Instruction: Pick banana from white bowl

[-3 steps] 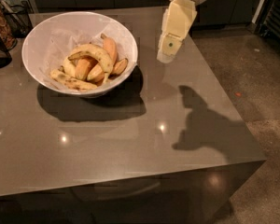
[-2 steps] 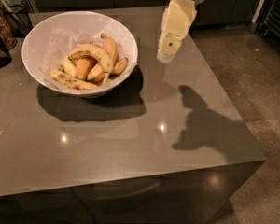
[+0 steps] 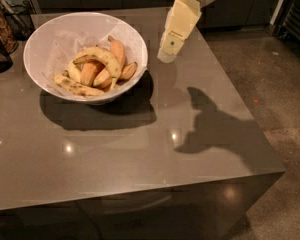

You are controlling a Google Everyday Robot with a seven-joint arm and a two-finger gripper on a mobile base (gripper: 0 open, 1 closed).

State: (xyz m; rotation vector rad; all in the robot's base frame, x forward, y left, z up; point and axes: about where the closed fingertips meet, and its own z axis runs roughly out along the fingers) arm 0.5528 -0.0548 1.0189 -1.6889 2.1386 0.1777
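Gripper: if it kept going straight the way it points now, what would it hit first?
The gripper hangs right of the white bowl, pointing down and slightly left. It would likely meet the table top beside the bowl first, not the banana, though depth is unclear.

banana (image 3: pixel 103 55): strongly arched, pale yellow, brown speckles. lies on top of the pile inside the white bowl (image 3: pixel 50 36), arch upward, spanning the straighter orange-toned bananas (image 3: pixel 118 51). one end points left, the other curves down toward the bowl's near-right wall. not gripped.

white bowl: large, round, sloping sides, upright on the left rear part of the grey tabletop (image 3: pixel 140 159).

gripper (image 3: pixel 166 58): cream-coloured, hangs above the table just right of the bowl's rim, pointing down, apart from bowl and banana.
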